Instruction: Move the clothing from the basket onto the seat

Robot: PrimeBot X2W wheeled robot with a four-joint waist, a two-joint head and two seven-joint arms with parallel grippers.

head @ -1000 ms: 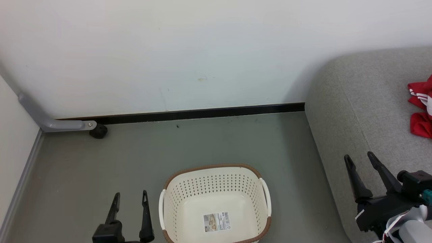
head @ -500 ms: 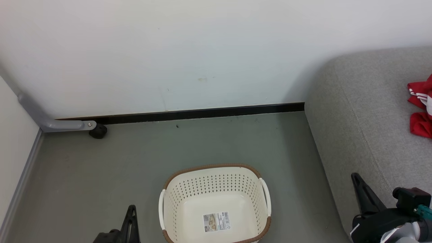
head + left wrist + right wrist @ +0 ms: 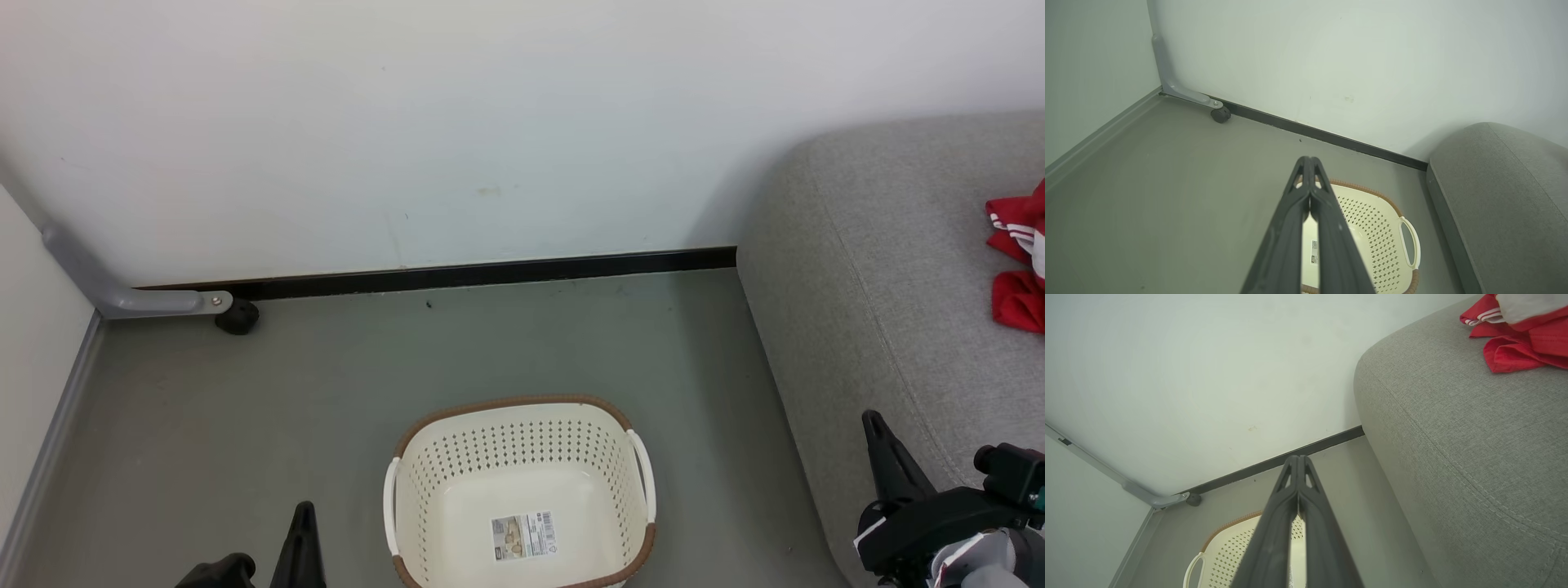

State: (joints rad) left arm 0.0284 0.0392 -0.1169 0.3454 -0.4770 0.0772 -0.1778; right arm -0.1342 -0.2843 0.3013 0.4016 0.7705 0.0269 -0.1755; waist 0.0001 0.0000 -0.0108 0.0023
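The red clothing (image 3: pixel 1016 265) with white striped trim lies bunched on the light-grey seat (image 3: pixel 890 294) at the far right; the right wrist view shows the clothing (image 3: pixel 1519 339) on the seat (image 3: pixel 1474 428) too. The cream basket (image 3: pixel 522 494) with a brown rim stands on the floor at bottom centre, holding nothing but a barcode sticker. My left gripper (image 3: pixel 304 513) is low at the bottom left, shut, left of the basket. My right gripper (image 3: pixel 873 423) is shut in front of the seat's near edge. Both wrist views show the fingers pressed together, left gripper (image 3: pixel 1309 160) and right gripper (image 3: pixel 1297 458).
A white wall with a black baseboard (image 3: pixel 482 273) closes the far side. A grey metal leg with a black caster (image 3: pixel 237 317) stands at the left corner. The grey floor (image 3: pixel 408 359) lies open between wall and basket.
Both grippers went from open to shut and dropped lower in the head view. The basket and the clothing did not move.
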